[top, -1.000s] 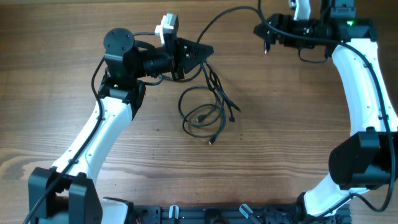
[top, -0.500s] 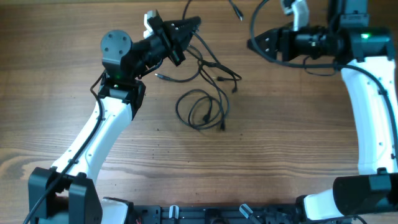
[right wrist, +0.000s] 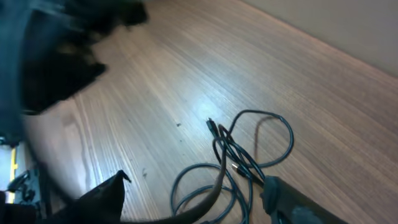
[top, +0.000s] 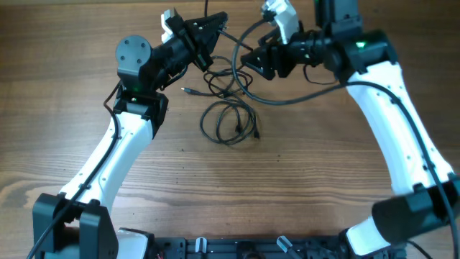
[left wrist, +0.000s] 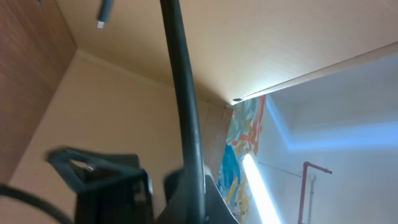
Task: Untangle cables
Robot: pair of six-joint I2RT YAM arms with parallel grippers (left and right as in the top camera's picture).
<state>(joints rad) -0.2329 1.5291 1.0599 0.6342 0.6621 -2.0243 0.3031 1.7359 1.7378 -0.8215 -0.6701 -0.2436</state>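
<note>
Wood-grain worktop (top: 302,187) fills the overhead view. The cables (top: 228,124) lie as a loose coil at its middle, with several strands lifted from the coil toward the far edge. One strand (left wrist: 186,124) is clamped in the left tool (top: 215,23), which is clenched and raised beyond the coil. The right tool (top: 248,63) is held just beside it with its jaws spread, and nothing is pinched in it (though a cord does curve through the gap). The step in hand is judged to be the passing of the clamped cord to the right tool. It alone should be gripped, clear of the other strands, so that it can be drawn away sideways. A pull straight up would likely drag the coil along and tighten the tangle. From the right wrist the coil and a small plug end (right wrist: 210,122) are shown close up, detail that is lost from overhead. From the left wrist the clamped strand and the right tool are given, set against wall and ceiling. How the two arms stand to each other can be read best from overhead.
</note>
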